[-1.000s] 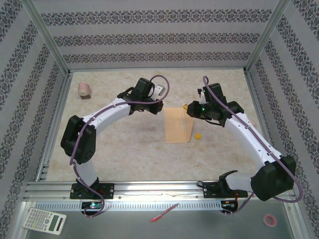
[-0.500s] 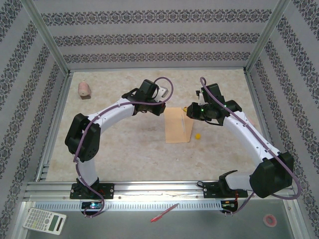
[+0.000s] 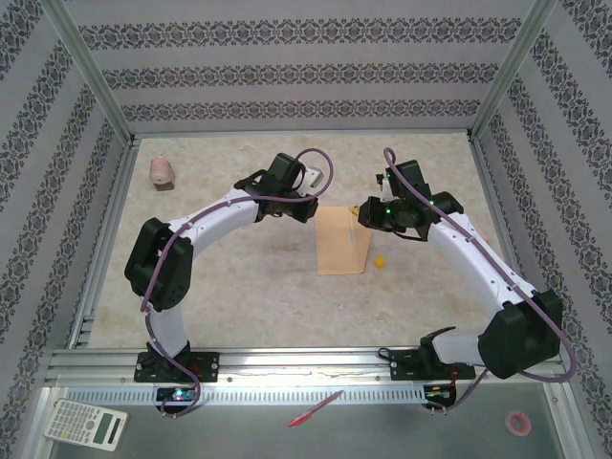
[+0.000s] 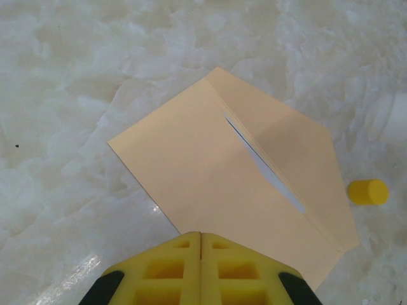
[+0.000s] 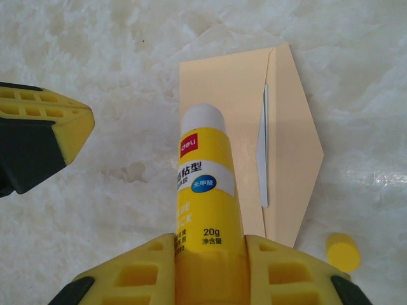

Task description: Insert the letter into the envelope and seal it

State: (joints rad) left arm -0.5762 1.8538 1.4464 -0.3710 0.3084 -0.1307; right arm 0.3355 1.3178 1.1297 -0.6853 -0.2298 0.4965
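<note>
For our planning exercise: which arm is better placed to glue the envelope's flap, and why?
Right. The right gripper holds the uncapped glue stick, tip over the envelope beside its flap. The left gripper is shut and empty.

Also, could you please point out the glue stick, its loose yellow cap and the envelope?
glue stick point(image 5: 206, 184), right wrist view, on its yellow label.
yellow cap point(image 5: 343, 251), right wrist view, on its side.
envelope point(image 4: 184, 165), left wrist view, on the plain panel left of the opening.
</note>
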